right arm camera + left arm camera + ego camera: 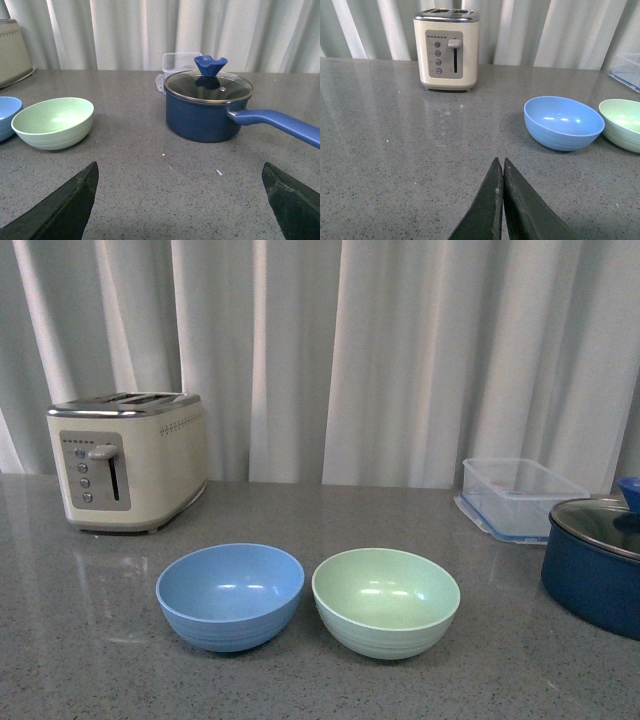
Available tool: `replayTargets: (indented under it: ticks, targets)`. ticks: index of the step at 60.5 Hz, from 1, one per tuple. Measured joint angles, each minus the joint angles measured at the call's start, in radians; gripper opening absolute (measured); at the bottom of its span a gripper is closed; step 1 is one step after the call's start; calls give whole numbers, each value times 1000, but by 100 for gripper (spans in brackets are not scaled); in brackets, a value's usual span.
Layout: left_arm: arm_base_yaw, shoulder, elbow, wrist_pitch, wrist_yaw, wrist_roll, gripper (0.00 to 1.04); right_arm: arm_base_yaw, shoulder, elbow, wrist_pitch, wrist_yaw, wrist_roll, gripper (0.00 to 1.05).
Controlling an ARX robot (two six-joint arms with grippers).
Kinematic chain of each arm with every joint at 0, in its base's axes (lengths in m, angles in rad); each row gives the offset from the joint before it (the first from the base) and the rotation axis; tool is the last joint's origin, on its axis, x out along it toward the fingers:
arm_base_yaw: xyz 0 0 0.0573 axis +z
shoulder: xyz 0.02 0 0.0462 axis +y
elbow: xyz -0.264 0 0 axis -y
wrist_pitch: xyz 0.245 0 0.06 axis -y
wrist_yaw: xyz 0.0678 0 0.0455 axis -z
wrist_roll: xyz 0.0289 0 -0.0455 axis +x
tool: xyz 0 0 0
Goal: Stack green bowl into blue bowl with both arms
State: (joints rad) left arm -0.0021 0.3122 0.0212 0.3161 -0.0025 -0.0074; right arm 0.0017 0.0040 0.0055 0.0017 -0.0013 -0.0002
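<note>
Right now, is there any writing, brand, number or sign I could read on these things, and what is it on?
No text can be read in any view.
On the toaster: a row of tiny marks above the buttons on its panel, too small to read.
On the blue bowl, green bowl, pot and clear box: no lettering shows.

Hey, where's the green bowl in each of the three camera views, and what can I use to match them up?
Front view: the green bowl is near the middle, just right of the blue bowl.
Left wrist view: the green bowl is cut off by the picture's edge, beyond the blue bowl.
Right wrist view: the green bowl shows whole, between the blue bowl and the navy pot.
Shared landmark: the blue bowl, beside it everywhere.
</note>
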Motion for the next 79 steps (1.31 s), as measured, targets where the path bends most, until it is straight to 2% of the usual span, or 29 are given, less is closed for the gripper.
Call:
replayTargets:
  ticks: [27,34,44,55,57,59,62,64,77,79]
  targets:
    - [0,-137,0,-137,0,0,4,0,0,0,0,0,0,95]
    - [0,-289,0,-309,0,0,4,0,0,0,0,0,0,95]
    - [0,-308,0,-315,0,0,4,0,0,0,0,0,0,95]
    - [0,-309,0,-315,0,0,35,0,14,6,-20,-3,0,95]
    - [0,-309,0,-315,-1,0,43,0,69,59,-141,-21,0,95]
    - [0,-309,0,-315,-1,0,48,5,220,161,-335,-23,-5,95]
    - [0,-309,0,-315,2,0,57,14,422,283,-516,-24,-6,95]
    - [0,-309,0,-315,2,0,62,24,526,342,-579,-27,-4,95]
    - [0,-309,0,-315,2,1,100,140,1053,725,-558,-55,39,95]
    - [0,-309,0,-315,2,2,98,162,1114,787,-557,-57,55,95]
